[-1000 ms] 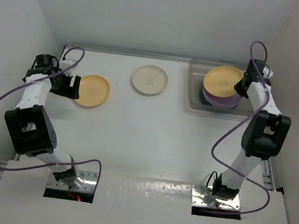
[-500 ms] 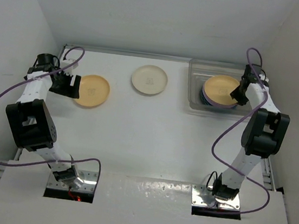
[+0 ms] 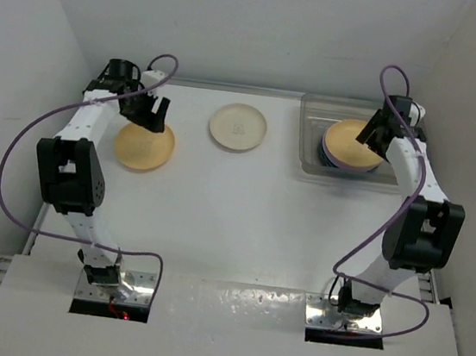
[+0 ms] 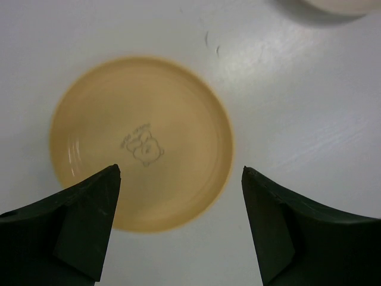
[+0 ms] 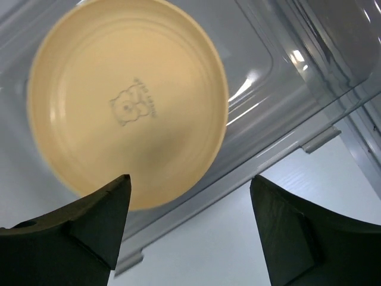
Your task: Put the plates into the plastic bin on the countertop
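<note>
We see a white-walled white tabletop [image 3: 233, 221], a cream plate [image 3: 237, 127] at its rear. Our left hand [image 3: 148, 113] hovers open and empty over the orange plate [image 3: 144, 149]; our right hand [image 3: 372, 131] likewise, above the stacked plates [image 3: 346, 146] in the bin [image 3: 309, 117].

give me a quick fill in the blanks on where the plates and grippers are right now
The left gripper hovers with jaws ____ over the yellow-orange plate.
The cream plate lies ____ the plastic bin.
The right gripper hangs over the stack of plates sitting ____ that bin.
Missing: open; outside; inside
</note>
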You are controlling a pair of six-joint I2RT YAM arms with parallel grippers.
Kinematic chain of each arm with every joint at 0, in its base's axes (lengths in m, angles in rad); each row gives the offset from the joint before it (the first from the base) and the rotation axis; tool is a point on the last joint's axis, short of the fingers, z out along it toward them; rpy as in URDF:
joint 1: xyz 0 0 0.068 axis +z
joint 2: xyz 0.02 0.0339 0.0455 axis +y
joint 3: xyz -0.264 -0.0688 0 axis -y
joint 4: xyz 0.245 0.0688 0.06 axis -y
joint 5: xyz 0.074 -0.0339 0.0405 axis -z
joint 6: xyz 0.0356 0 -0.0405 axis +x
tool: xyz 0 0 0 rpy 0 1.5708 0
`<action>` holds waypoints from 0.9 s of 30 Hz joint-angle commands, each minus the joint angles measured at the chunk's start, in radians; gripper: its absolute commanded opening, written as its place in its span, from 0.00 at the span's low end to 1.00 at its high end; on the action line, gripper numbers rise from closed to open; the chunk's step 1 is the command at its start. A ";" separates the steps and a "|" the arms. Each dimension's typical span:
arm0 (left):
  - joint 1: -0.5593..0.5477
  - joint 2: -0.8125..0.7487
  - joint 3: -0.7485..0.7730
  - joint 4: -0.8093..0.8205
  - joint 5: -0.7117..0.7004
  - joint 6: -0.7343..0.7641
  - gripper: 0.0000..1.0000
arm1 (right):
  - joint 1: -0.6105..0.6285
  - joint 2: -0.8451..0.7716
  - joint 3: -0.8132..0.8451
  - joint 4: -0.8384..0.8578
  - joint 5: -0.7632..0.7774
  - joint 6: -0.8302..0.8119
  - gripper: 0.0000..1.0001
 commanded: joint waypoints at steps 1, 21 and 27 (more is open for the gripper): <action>0.023 0.049 0.085 0.072 -0.032 -0.150 0.84 | 0.068 -0.114 -0.039 0.051 0.045 -0.077 0.80; 0.232 0.288 -0.039 0.130 0.057 -0.184 0.57 | 0.326 -0.320 -0.105 0.088 0.025 -0.169 0.77; 0.195 0.235 -0.039 0.050 0.184 -0.071 0.00 | 0.465 -0.324 -0.102 0.096 -0.062 -0.310 0.73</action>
